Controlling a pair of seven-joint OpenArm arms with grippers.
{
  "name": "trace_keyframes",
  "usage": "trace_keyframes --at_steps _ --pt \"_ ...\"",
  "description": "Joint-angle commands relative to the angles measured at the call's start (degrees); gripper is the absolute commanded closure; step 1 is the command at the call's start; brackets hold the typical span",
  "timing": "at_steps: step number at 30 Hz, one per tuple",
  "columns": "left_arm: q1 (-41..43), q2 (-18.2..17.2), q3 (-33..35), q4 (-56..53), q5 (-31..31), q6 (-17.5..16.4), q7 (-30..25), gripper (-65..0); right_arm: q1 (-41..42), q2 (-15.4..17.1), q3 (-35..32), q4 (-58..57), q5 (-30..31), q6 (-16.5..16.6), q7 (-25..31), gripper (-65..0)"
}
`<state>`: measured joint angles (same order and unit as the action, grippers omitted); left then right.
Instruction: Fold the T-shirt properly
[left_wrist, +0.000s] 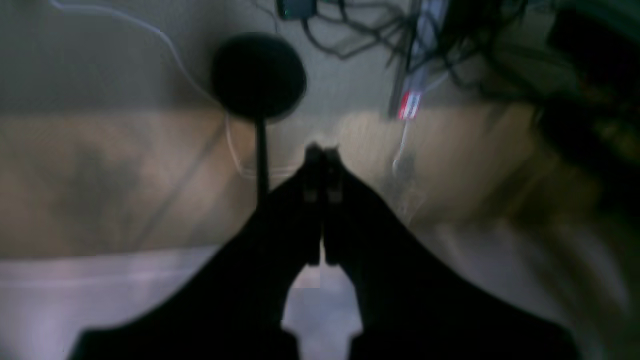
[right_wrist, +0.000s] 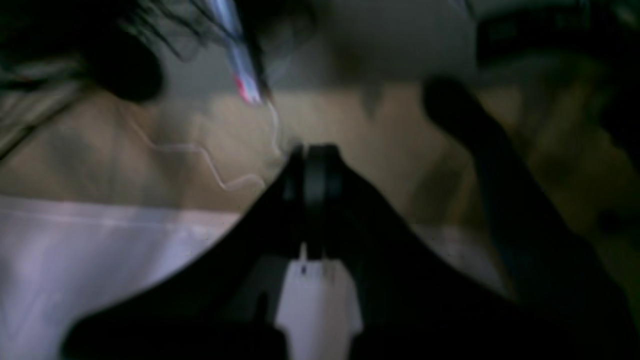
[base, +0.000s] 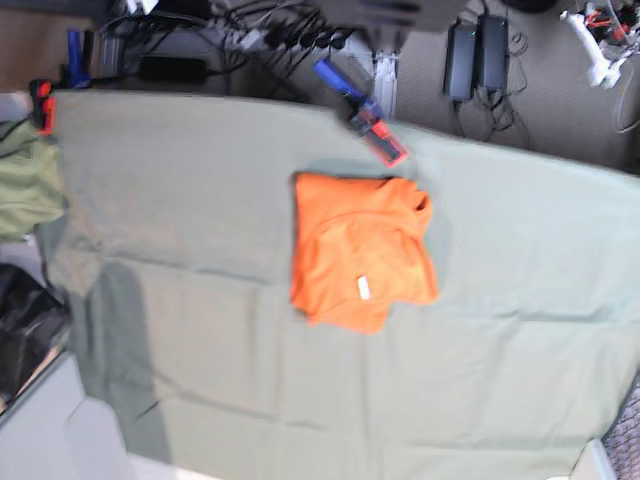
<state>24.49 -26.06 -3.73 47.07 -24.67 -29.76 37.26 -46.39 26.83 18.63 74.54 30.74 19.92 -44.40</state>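
The orange T-shirt (base: 360, 250) lies folded into a rough rectangle near the middle of the sage-green table cloth (base: 200, 200), with a small white tag (base: 363, 288) on top. Neither arm shows in the base view. In the left wrist view my left gripper (left_wrist: 322, 150) is shut and empty, held in the air over blurred floor. In the right wrist view my right gripper (right_wrist: 312, 148) is shut and empty too. The T-shirt is out of sight in both wrist views, which are blurred.
A blue and red clamp (base: 362, 125) sits at the table's far edge just behind the shirt. A bundle of green cloth (base: 25, 180) hangs at the left edge by a red clamp (base: 42, 100). Power bricks (base: 475, 50) and cables lie on the floor beyond.
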Motion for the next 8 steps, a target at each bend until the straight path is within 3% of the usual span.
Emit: trace_keyframes --at_steps 1,4,8 --pt "-2.75 -0.42 2.03 -3.41 -0.35 -0.24 -2.43 0.0 0.96 0.87 -0.17 -1.49 -0.83 4.72 -0.52 0.0" --pt "-10.54 1.97 8.09 -12.52 -0.2 0.04 -6.69 0.0 5.31 0.83 -1.55 -7.65 -2.47 4.68 -2.4 0.0" --pt "-15.98 5.84 10.82 -15.96 1.97 2.6 -5.27 0.0 10.93 -0.42 -1.75 -13.38 -3.72 4.44 -2.38 0.0"
